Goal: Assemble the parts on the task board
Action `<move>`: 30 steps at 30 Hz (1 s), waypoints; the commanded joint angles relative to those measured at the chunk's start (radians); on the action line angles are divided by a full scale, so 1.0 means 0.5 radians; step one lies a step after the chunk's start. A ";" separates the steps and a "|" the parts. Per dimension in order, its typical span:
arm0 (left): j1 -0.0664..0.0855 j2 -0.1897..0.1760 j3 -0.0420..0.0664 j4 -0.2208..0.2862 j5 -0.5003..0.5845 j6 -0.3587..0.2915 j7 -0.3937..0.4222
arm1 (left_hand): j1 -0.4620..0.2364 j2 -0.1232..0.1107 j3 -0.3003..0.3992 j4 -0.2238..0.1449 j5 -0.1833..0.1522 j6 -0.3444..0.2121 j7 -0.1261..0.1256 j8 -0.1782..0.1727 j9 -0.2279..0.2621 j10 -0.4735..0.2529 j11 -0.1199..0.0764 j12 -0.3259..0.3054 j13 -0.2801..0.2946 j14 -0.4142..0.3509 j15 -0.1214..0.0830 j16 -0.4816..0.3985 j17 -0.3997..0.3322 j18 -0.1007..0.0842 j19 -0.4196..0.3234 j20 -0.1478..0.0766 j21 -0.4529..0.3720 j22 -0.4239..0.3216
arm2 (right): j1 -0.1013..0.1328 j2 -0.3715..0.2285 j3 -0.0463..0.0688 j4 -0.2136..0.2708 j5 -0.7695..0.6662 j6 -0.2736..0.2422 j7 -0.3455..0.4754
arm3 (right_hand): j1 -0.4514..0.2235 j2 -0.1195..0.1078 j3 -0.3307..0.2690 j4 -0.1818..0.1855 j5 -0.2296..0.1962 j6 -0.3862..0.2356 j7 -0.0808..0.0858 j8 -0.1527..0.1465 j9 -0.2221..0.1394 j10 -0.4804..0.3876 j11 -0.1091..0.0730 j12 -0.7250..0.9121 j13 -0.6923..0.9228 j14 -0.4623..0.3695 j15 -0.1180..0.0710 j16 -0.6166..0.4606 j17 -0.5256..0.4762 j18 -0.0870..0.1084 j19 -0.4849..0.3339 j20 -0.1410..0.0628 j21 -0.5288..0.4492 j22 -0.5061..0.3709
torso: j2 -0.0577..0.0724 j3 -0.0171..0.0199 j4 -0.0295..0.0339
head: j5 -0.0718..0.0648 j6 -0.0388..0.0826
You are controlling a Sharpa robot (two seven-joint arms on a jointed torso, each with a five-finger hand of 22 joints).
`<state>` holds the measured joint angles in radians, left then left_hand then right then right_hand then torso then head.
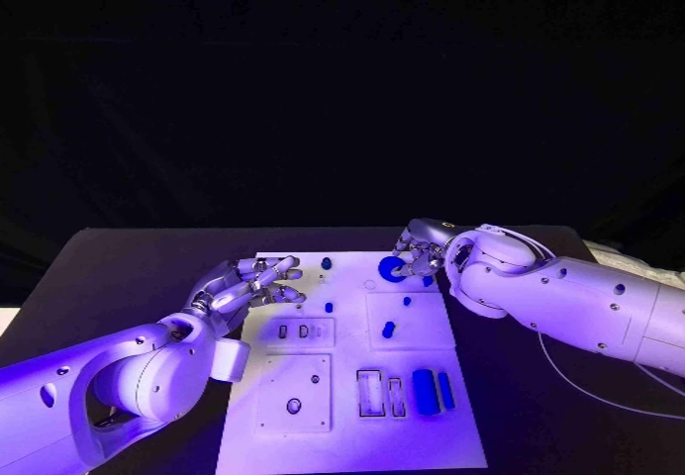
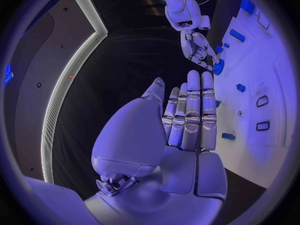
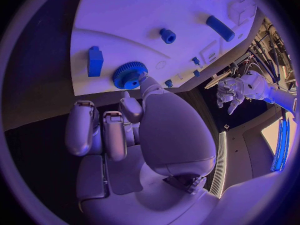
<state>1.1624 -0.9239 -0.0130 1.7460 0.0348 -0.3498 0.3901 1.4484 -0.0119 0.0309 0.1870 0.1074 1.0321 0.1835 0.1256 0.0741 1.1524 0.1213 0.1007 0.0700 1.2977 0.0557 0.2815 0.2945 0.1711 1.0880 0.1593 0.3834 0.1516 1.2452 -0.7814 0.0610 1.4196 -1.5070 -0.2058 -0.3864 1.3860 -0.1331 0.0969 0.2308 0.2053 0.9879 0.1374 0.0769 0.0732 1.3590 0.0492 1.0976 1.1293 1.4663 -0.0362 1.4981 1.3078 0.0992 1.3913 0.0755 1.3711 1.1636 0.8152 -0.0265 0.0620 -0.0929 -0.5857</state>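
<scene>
We judge the gear-seating step is in hand: our right hand [image 1: 423, 252] pinches the blue gear [image 3: 129, 75] at its fingertips over the task board [image 1: 342, 435], needing careful lowering, while our left hand [image 1: 257, 282] hovers open

The arms [image 1: 571, 297] are clad in smooth, glossy shells that look like plastic, and the hands [image 2: 187, 115] are finished in a silvery, metallic-looking sheen. The board [image 1: 342, 435] is seen as a smooth, matt plate, and the gear [image 3: 129, 75] as a toothed, plastic-looking piece. The table [image 1: 129, 267] is presented as a dark, matt surface.
</scene>
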 commanded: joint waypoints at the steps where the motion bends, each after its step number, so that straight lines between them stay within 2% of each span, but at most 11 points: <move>1: 0.003 0.003 0.002 0.002 -0.010 0.045 0.003 | -0.005 -0.001 -0.001 -0.007 -0.009 -0.002 0.009 -0.008 -0.002 -0.004 0.004 -0.004 -0.001 -0.019 0.001 -0.009 0.002 0.019 -0.014 0.007 -0.008 -0.003 | -0.003 0.007 -0.002 -0.006 0.002 0.035 -0.005 | 0.016 0.006 0.001 0.014 0.011 0.013 -0.003 0.005 0.003 0.003 -0.006 0.003 0.004 0.155 0.016 0.013 0.231 -0.040 0.019 0.000 0.013 0.003 | -0.001 0.0004 -0.003 | 0.003 -0.005; 7: 0.003 0.002 0.002 0.003 -0.010 0.046 0.002 | -0.005 -0.001 -0.001 -0.007 -0.009 -0.002 0.009 -0.008 -0.002 -0.004 0.004 -0.004 -0.001 -0.019 0.001 -0.009 0.002 0.019 -0.014 0.007 -0.008 -0.003 | -0.004 0.010 -0.004 -0.013 0.005 0.064 -0.007 | 0.023 0.015 0.004 0.010 0.005 0.041 -0.009 0.017 0.006 0.014 -0.010 0.040 0.047 0.156 0.013 0.017 0.239 -0.040 0.019 -0.002 0.017 0.008 | -0.001 -0.0002 0.000 | 0.001 -0.007; 17: 0.002 0.004 0.002 -0.001 -0.015 0.052 -0.002 | -0.001 0.001 -0.001 -0.011 -0.009 -0.002 0.009 -0.010 -0.002 -0.003 0.005 -0.007 0.000 -0.022 0.002 -0.012 0.007 0.019 -0.016 0.008 -0.009 -0.004 | -0.007 0.018 -0.007 -0.031 -0.012 0.066 -0.010 | 0.082 0.080 0.067 -0.037 -0.051 0.132 -0.027 0.047 0.014 0.020 -0.028 0.073 0.103 0.159 -0.002 0.027 0.259 -0.044 0.023 -0.014 0.030 0.031 | 0.001 -0.0007 0.000 | 0.001 -0.008; 26: 0.002 0.013 0.001 -0.011 -0.017 0.057 -0.005 | -0.001 0.001 -0.001 -0.011 -0.009 -0.002 0.009 -0.010 -0.002 -0.003 0.005 -0.007 0.000 -0.022 0.002 -0.012 0.007 0.019 -0.016 0.008 -0.009 -0.004 | -0.018 0.055 -0.039 -0.045 -0.154 0.130 -0.032 | 0.084 0.063 0.080 -0.059 -0.077 0.168 -0.035 0.055 0.016 0.028 -0.034 0.086 0.126 0.165 -0.007 0.041 0.290 -0.052 0.041 -0.019 0.053 0.077 | -0.001 -0.0029 0.000 | -0.004 -0.017; 30: 0.002 0.013 0.001 -0.012 -0.018 0.057 -0.004 | -0.001 0.001 -0.001 -0.011 -0.009 -0.002 0.009 -0.010 -0.002 -0.003 0.005 -0.007 0.000 -0.022 0.002 -0.012 0.007 0.019 -0.016 0.008 -0.009 -0.004 | -0.026 0.058 -0.046 -0.033 -0.209 0.095 -0.049 | 0.080 0.063 0.085 -0.061 -0.068 0.186 -0.041 0.062 0.019 0.033 -0.039 0.095 0.137 0.165 -0.010 0.043 0.294 -0.054 0.045 -0.021 0.058 0.086 | -0.001 -0.0024 0.000 | -0.009 -0.017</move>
<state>1.1624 -0.9194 -0.0129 1.7390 0.0325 -0.3436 0.3845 1.4484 -0.0119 0.0309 0.1870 0.1074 1.0321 0.1835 0.1256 0.0742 1.1524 0.1213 0.1007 0.0700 1.2942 0.0592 0.2816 0.2971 0.1711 1.0844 0.1629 0.3834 0.1507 1.2459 -0.7546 0.0483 1.4029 -1.5599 -0.1960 -0.3881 1.4228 -0.0963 0.1351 0.2035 0.1731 1.0732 0.1166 0.1028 0.0785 1.3735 0.0348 1.1404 1.1974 1.4664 -0.0360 1.5146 1.3074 0.0842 1.4075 0.0664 1.3945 1.2060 0.8152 -0.0274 0.0620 -0.0958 -0.5940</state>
